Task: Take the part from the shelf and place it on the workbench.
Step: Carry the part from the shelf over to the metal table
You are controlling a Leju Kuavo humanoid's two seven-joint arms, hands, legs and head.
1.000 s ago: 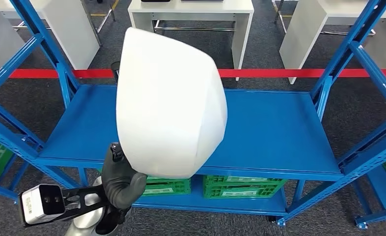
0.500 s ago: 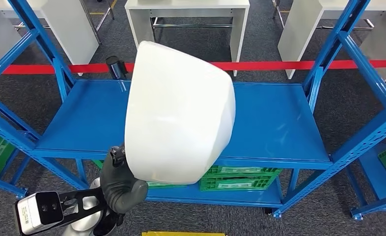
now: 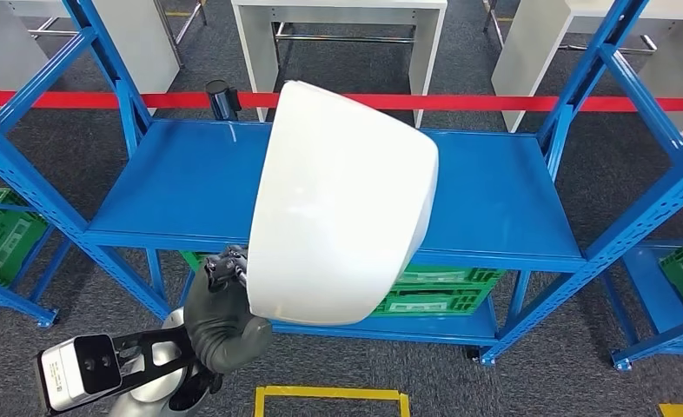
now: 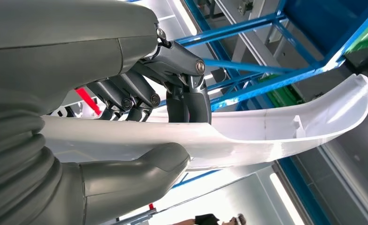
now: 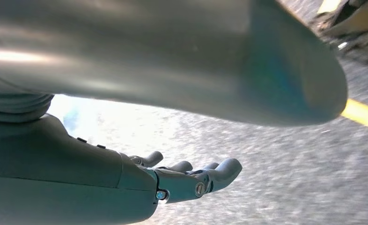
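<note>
A large white curved shell part point(image 3: 342, 204) fills the middle of the head view, raised in front of the blue shelf point(image 3: 494, 200). My left hand point(image 3: 225, 317) grips its lower edge from below. In the left wrist view the thumb point(image 4: 140, 176) presses one face of the white part point(image 4: 276, 136) and the dark fingers point(image 4: 182, 89) clamp the other. My right hand point(image 5: 172, 180) hangs over the grey floor with its fingers extended and nothing in it.
The blue shelf's middle deck is bare; green crates point(image 3: 434, 291) sit on the lower level. A red barrier tape point(image 3: 494, 102) runs behind the shelf, with white tables point(image 3: 338, 17) beyond. Yellow floor markings point(image 3: 329, 400) lie on the grey carpet near my feet.
The whole view has shifted, so the camera has moved. The white part now sits further right in the picture, and yellow floor markings have come into view below.
</note>
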